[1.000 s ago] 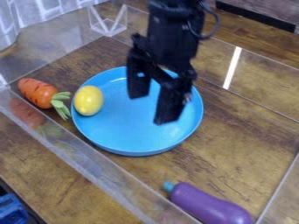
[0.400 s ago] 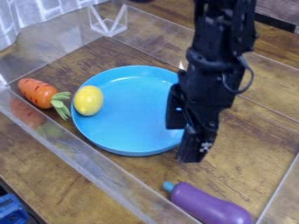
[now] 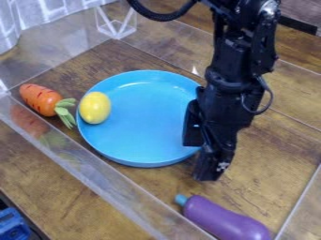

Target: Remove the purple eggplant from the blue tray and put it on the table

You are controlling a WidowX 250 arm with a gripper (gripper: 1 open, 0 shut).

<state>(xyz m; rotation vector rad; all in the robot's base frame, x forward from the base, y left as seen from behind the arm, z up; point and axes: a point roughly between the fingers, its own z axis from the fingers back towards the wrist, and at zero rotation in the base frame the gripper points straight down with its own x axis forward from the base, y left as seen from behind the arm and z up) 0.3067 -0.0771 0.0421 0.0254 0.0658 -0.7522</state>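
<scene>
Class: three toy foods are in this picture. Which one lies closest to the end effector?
The purple eggplant, lying on the table just below the open end effector. The carrot and yellow ball sit far left.

Tray [image 3: 138, 131] sits mid-table [image 3: 113, 56], slightly left of centre. Lemon-like ball [image 3: 94, 108] in tray at its left edge, touching rim. Carrot [image 3: 41, 98] on table just left of tray, beside the ball, close to the left acrylic wall [image 3: 56, 150]. Eggplant [image 3: 226, 221] lies on table near-right, well apart from tray, stem end towards left. Gripper [image 3: 205, 150] hangs over tray's right rim, btw tray and eggplant, far side of eggplant.
</scene>
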